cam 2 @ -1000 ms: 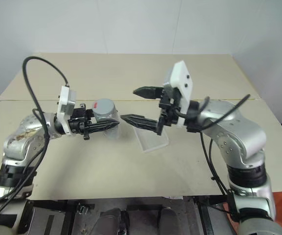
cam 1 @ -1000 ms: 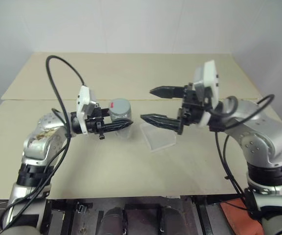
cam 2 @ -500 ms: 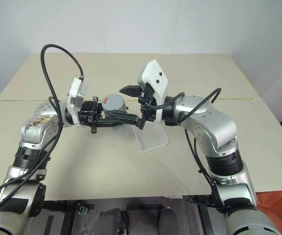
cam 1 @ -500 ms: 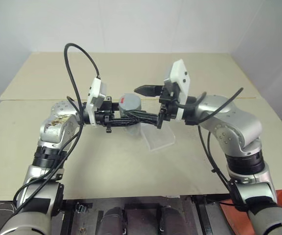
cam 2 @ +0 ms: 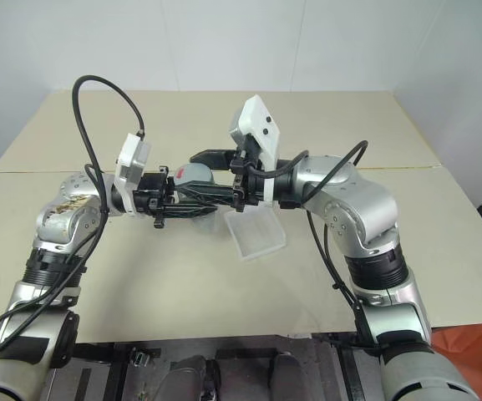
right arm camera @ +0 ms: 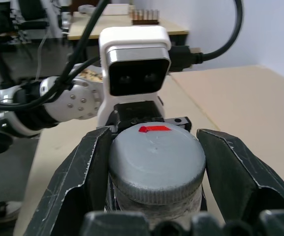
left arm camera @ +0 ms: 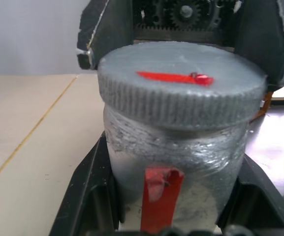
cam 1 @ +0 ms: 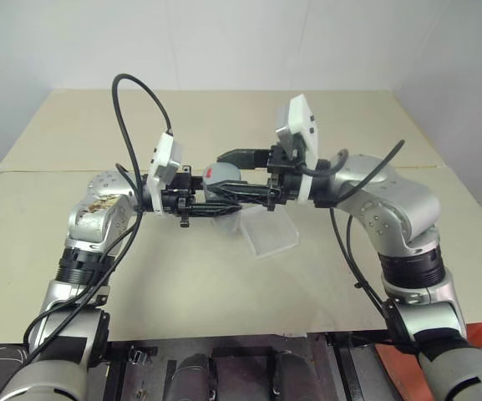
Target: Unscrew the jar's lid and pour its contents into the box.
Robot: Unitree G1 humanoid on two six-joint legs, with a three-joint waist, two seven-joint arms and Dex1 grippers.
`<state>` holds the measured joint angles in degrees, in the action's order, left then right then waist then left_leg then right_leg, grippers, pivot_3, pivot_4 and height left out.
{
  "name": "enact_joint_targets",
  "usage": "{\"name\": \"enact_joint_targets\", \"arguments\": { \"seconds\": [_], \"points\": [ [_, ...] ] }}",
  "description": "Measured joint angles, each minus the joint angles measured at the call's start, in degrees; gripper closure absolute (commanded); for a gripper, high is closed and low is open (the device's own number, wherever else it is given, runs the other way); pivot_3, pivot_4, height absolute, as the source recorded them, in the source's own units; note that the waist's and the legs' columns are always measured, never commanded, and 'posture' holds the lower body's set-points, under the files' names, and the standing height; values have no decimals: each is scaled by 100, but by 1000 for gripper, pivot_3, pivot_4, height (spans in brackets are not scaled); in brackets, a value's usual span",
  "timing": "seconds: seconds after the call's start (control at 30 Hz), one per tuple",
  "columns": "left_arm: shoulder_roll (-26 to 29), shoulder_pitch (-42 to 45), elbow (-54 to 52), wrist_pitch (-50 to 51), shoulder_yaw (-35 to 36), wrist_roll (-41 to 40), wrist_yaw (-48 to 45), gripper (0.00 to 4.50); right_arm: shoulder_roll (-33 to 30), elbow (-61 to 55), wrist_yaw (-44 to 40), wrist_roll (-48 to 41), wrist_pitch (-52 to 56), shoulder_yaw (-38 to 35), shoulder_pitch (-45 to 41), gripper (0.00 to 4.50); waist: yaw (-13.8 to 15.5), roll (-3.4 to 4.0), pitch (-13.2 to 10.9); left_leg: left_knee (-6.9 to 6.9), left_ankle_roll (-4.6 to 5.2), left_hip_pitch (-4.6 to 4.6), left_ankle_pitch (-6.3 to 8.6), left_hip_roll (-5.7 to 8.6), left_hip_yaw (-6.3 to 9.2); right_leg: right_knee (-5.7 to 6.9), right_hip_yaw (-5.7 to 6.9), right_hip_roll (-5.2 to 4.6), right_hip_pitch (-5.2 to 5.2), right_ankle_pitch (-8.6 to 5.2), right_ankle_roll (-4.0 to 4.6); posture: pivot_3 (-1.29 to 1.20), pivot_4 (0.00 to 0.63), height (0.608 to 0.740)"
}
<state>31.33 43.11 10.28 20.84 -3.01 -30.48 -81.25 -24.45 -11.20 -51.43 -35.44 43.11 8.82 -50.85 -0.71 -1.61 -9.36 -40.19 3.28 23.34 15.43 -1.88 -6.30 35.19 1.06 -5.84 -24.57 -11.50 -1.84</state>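
The left gripper clamps the jar steady above the table while the right gripper pinches its lid to twist.

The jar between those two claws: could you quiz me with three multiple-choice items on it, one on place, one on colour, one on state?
1. Where is the jar?
A. held above the table
B. lying in the tray
C. on the floor

2. What colour is the mark on the lid?
A. blue
B. red
C. yellow

3. How is the lid?
A. off, on the table
B. missing
C. on the jar, right claw shut around it

Answers: 1 A, the left claw holds the jar up beside the clear tray. 2 B, a red strip shows on the grey top. 3 C, the right wrist view shows fingers on both sides of the lid.
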Motion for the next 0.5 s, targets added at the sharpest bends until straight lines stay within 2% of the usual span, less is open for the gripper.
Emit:
{"name": "enact_joint_targets", "arguments": {
  "seconds": [0.07, 0.2, 0.3, 0.37, 0.43, 0.5],
  "points": [
    [80, -3, -75, 101, -58, -49, -272, 2569, -62, 353, -671, 24, -292, 104, -122, 1775, -1, 1, -1, -1, 1, 1, 0, 0, -1, -2, -1, 2, -1, 0, 0, 0, 150, 740],
    [272, -31, -574, 297, -172, -188, -831, 2569, -91, 1466, -2592, 102, -1319, 433, -684, 1775, -14, 4, -3, -1, 2, -2, 1, -4, -1, -1, -9, 10, -2, 0, 0, 0, 150, 740],
    [400, -101, -812, 351, -254, -289, -900, 2569, 83, 2229, -3464, 198, -1902, 611, -1051, 1775, -32, 5, -4, -2, 1, -6, 1, -8, -1, 4, -14, 14, -2, 0, 0, 0, 150, 740],
    [461, -153, -825, 414, -227, -289, -881, 2569, 224, 2642, -3707, 308, -2201, 683, -1213, 1775, -34, 5, -4, -2, -2, -7, -1, -10, 0, 12, -14, 15, -3, 0, 1, 0, 150, 740],
    [480, -274, -828, 434, -166, -289, -811, 2569, 313, 2770, -3702, 424, -2399, 701, -1214, 1062, -24, 6, -4, -4, -4, -2, -2, -9, -1, 47, -16, 13, -10, 0, 0, 0, 150, 740],
    [472, -404, -907, 458, -121, -337, -754, 2569, 249, 2559, -3544, 588, -2437, 692, -1061, 657, 18, 6, -4, -15, -37, 21, -21, -7, 0, 55, -12, 9, -32, -1, 0, 0, 150, 740]
  ]
}}
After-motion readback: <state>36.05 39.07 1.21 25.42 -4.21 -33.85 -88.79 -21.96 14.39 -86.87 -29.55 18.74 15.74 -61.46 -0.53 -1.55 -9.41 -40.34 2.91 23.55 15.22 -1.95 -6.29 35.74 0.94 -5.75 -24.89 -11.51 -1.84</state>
